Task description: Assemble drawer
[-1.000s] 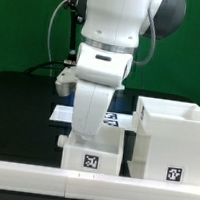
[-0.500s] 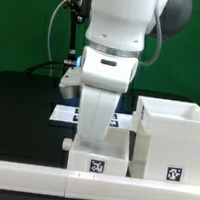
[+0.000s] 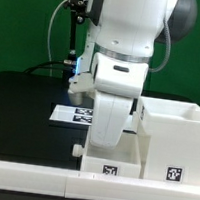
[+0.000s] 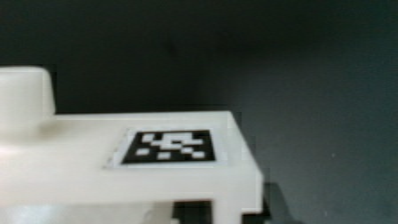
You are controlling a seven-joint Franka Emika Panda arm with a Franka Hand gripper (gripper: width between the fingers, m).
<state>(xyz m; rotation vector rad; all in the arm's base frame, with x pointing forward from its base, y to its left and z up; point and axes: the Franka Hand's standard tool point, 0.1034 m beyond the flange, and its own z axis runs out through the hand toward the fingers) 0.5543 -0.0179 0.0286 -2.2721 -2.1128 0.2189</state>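
Tabletop, matte black, lies open well to the exterior view's left of the housing, edged in front by a straight white rail. Nearer the housing lies the thin, flat marker board. The small tray is next: smooth white plastic, square-cornered, with a round knob on the side away from the housing, just beside the housing's wall. The arm comes down over the tray. The gripper most likely grips the tray's wall. The boxy, open-topped housing stands rightmost.
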